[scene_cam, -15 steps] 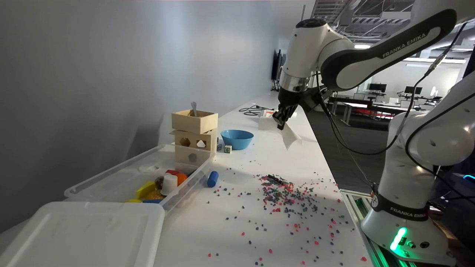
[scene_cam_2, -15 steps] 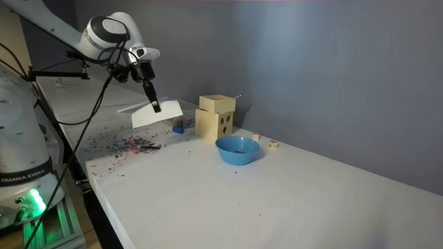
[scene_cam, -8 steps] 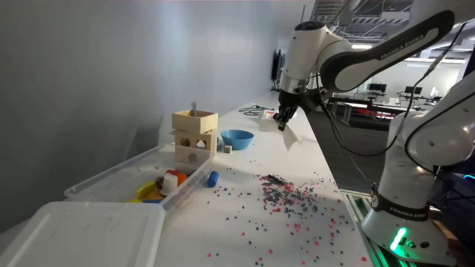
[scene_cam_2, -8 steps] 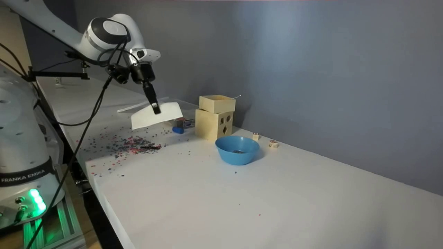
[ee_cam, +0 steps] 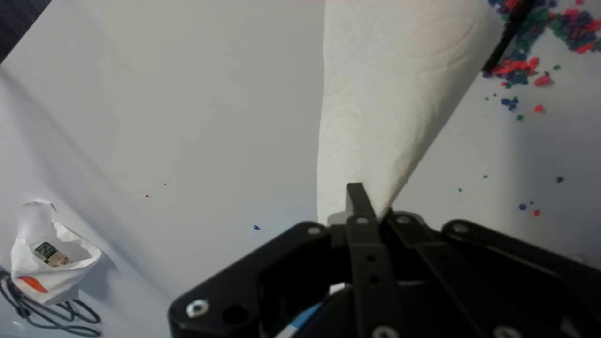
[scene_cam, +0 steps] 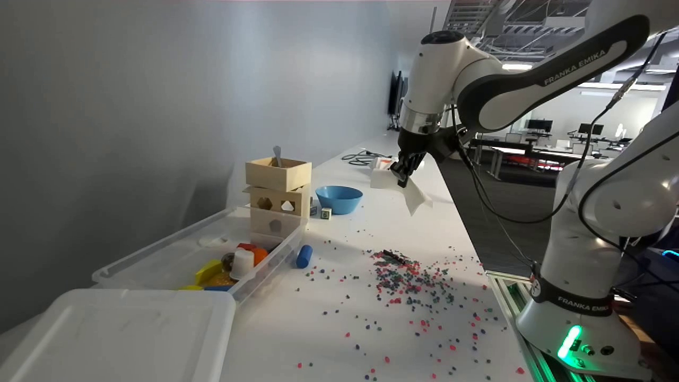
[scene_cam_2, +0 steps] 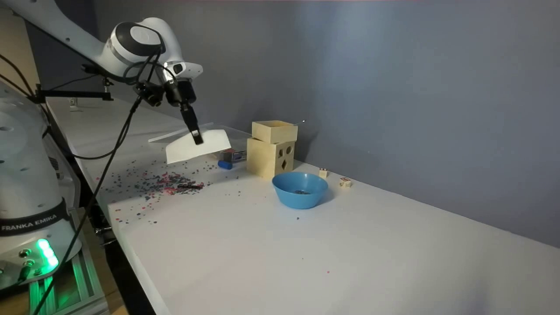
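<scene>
My gripper (scene_cam: 401, 183) is shut on a thin white sheet, like a paper towel (scene_cam: 416, 198), and holds it above the table. In an exterior view the gripper (scene_cam_2: 198, 140) pinches the sheet (scene_cam_2: 216, 141) near its middle, and the sheet hangs out to both sides. In the wrist view the fingers (ee_cam: 375, 209) close on the folded sheet (ee_cam: 371, 108). Small red, green and blue bits (scene_cam: 411, 281) lie scattered in a heap on the table, also in the wrist view (ee_cam: 575, 30). A thin black object (scene_cam: 394, 258) lies on the heap.
A blue bowl (scene_cam_2: 300, 192) holds some dark bits. Stacked wooden boxes (scene_cam: 278, 175), letter blocks (scene_cam_2: 345, 182), a blue cylinder (scene_cam: 304, 256), a clear bin (scene_cam: 265, 281) with toys and its lid (scene_cam: 122, 334) stand near the wall. A white bag (ee_cam: 51, 263) and cables (scene_cam: 363, 157) lie farther off.
My gripper and the white sheet have moved down very slightly since one second ago. Nothing visibly differs over the last half second.
</scene>
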Robot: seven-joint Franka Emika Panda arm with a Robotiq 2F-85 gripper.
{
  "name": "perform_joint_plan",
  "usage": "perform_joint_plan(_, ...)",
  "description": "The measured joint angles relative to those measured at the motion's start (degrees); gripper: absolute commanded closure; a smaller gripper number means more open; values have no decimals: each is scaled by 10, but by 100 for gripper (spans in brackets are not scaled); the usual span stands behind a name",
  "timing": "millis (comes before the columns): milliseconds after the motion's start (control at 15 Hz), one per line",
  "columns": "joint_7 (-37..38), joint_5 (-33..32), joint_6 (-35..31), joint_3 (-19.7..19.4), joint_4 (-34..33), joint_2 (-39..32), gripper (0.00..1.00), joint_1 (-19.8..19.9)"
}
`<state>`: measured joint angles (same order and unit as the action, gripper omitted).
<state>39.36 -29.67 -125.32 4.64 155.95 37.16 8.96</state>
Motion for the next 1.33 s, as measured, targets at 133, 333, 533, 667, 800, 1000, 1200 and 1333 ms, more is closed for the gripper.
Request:
perform_joint_plan(133, 0, 0, 0, 0, 0, 0, 98, 0)
perform_joint_plan(333, 0, 0, 0, 0, 0, 0, 98, 0)
perform_joint_plan(533, 0, 0, 0, 0, 0, 0, 98, 0)
perform_joint_plan(667, 0, 0, 0, 0, 0, 0, 98, 0)
perform_joint_plan(800, 0, 0, 0, 0, 0, 0, 98, 0)
perform_joint_plan(1000, 0, 0, 0, 0, 0, 0, 98, 0)
perform_joint_plan(1200, 0, 0, 0, 0, 0, 0, 100, 0)
perform_joint_plan(1333, 0, 0, 0, 1, 0, 0, 100, 1)
